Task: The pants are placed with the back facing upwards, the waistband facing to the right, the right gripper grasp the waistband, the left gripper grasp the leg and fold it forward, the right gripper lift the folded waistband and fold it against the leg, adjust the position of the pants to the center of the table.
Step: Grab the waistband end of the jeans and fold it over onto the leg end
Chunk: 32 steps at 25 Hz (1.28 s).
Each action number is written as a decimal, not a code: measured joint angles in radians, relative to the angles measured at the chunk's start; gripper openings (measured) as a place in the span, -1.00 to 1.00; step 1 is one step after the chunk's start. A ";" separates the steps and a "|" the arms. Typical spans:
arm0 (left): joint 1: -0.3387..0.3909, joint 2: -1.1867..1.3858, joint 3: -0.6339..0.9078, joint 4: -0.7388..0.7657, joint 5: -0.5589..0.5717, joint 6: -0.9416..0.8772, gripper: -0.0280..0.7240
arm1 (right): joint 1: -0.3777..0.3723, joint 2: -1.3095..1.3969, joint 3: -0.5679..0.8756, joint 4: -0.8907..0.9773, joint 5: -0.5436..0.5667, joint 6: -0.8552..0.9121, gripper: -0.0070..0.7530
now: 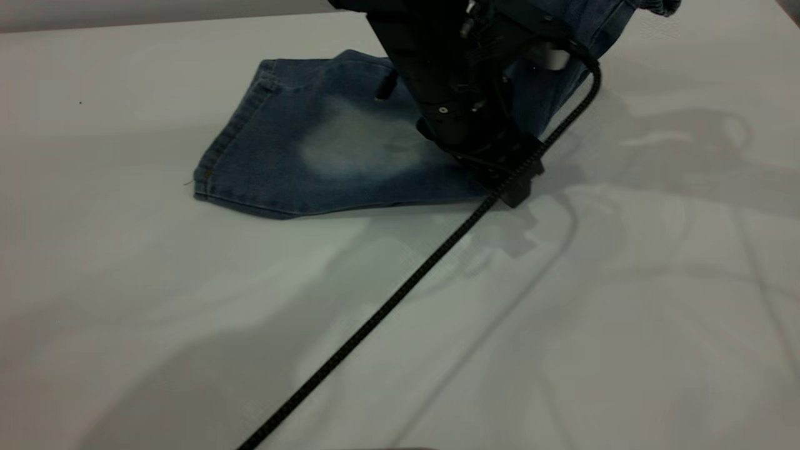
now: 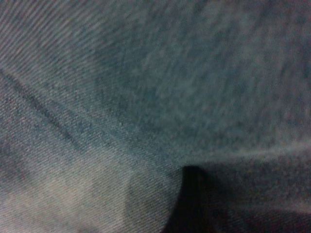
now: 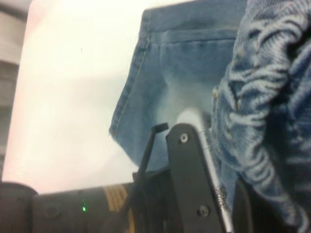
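- Pants (image 1: pixel 325 150) lie on the bench (image 1: pixel 187 325), one denim leg spread flat with its hem on the far side from the claws, a pale faded patch showing on top.
- Waistband (image 3: pixel 265 97) end is off the bench, rising up past the black arm in the exterior view; in the right wrist view the gathered elastic hangs bunched right against the right claw (image 3: pixel 214 160).
- That lift makes sense: raising the waistband frees it to be carried over and laid against the leg (image 1: pixel 281 125).
- Right claw looks clamped on the waistband, fabric pressed against its white-scuffed fingertip (image 3: pixel 189 116); I judge it closed on the cloth, though the second finger is hidden.
- Left claw (image 2: pixel 189 204) is buried in denim in its own view, one dark finger showing, cloth all around it.
- Whether that left claw is apart or together, I cannot tell.
- A black cable (image 1: pixel 387 300) trails across the bench from the arm beside the pants.
- Printed side of the leg is not visible now.
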 joint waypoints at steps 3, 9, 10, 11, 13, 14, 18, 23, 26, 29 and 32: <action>0.004 -0.041 0.000 0.016 0.022 0.000 0.53 | 0.000 -0.001 0.000 -0.033 0.002 -0.002 -0.82; 0.019 -0.199 0.000 0.150 0.060 0.001 0.53 | 0.000 -0.001 0.000 -0.048 0.002 -0.017 -0.82; 0.026 -0.214 0.000 0.161 0.066 0.001 0.53 | 0.000 -0.002 0.000 -0.048 0.003 -0.019 -0.82; 0.037 -0.227 0.000 0.170 0.072 0.001 0.53 | 0.000 -0.003 0.000 -0.048 0.003 -0.021 -0.82; 0.063 -0.236 0.000 0.173 0.086 0.001 0.53 | 0.000 -0.015 0.000 -0.050 0.003 -0.034 -0.82; 0.080 -0.236 0.000 0.173 0.099 0.001 0.53 | 0.000 -0.025 0.000 -0.050 0.003 -0.039 -0.82; 0.143 -0.233 0.006 0.179 0.127 0.000 0.53 | 0.000 -0.059 0.000 -0.053 0.003 -0.059 -0.82; 0.169 -0.214 0.014 0.181 0.147 0.000 0.53 | 0.000 -0.080 0.001 -0.058 0.010 -0.067 -0.82; 0.185 -0.171 0.025 0.180 0.160 0.000 0.53 | 0.000 -0.120 0.001 -0.060 0.015 -0.085 -0.82; 0.189 -0.113 0.037 0.180 0.159 0.000 0.53 | 0.000 -0.153 0.001 -0.059 0.029 -0.101 -0.82; 0.161 -0.065 0.041 0.178 0.142 0.000 0.53 | 0.000 -0.164 0.001 -0.042 0.060 -0.115 -0.82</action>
